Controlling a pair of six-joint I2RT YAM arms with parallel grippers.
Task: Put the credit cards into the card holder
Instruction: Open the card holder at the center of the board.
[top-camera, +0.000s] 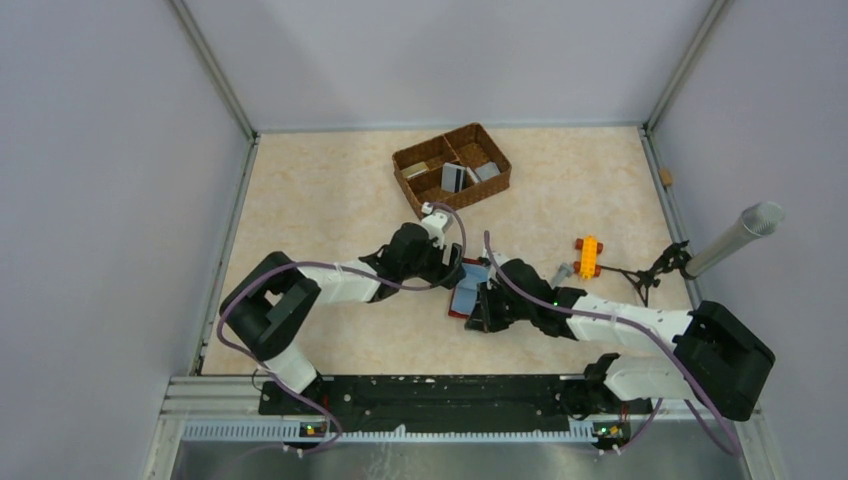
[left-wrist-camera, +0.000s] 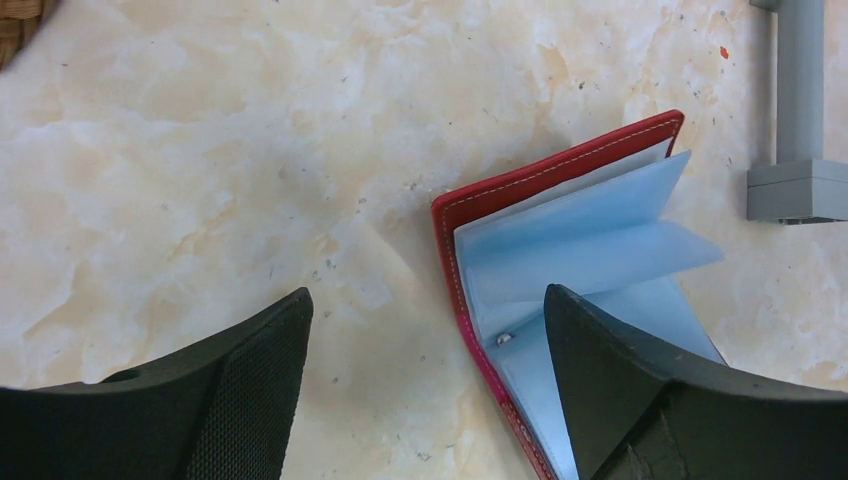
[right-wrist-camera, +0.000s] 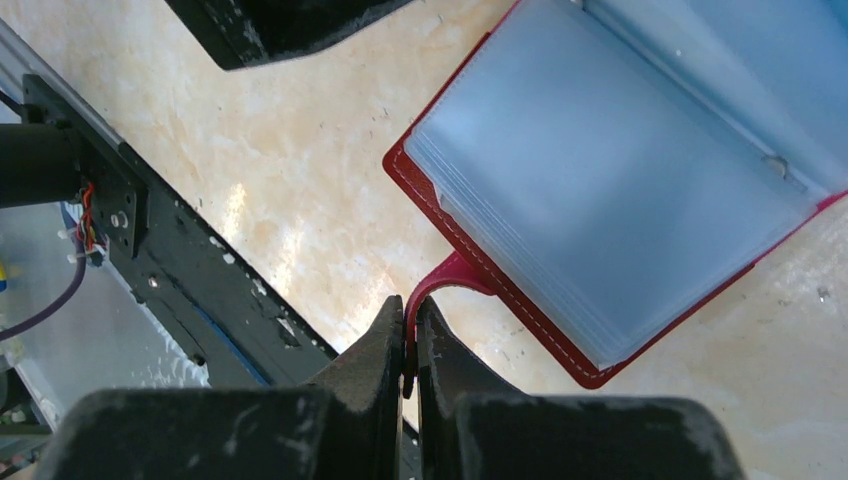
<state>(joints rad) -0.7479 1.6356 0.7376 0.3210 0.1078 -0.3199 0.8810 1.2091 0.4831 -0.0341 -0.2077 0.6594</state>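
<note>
Pinching the red snap tab (right-wrist-camera: 447, 281) between clenched fingers, the right gripper (right-wrist-camera: 410, 335) sits nearest the black base rail (top-camera: 440, 392), and the tab's tip is lost between the two pads. From the tab the card holder (right-wrist-camera: 620, 190) lies open on the marbled table (top-camera: 320, 200), its dark red cover edged with pale stitching and its stack of cloudy blue-tinted pockets facing up; the right wrist view cuts off the far half, and whether any pocket holds a card cannot be told. In the top view both wrists cover most of the holder, leaving only a blue and red sliver at the table's middle. Just beyond it the left gripper (left-wrist-camera: 428, 300) is spread wide and grasps nothing: one finger (left-wrist-camera: 250, 380) is over bare table, the other hides the lower corner of the fanned pockets, and contact there cannot be judged. A grey block (left-wrist-camera: 800, 120) beside the holder is cropped by the left wrist frame. Further right lies an orange and yellow toy car. Farthest back, the brown divided basket (top-camera: 410, 166) holds the credit cards (top-camera: 455, 177), standing on edge and too small to count.
</note>
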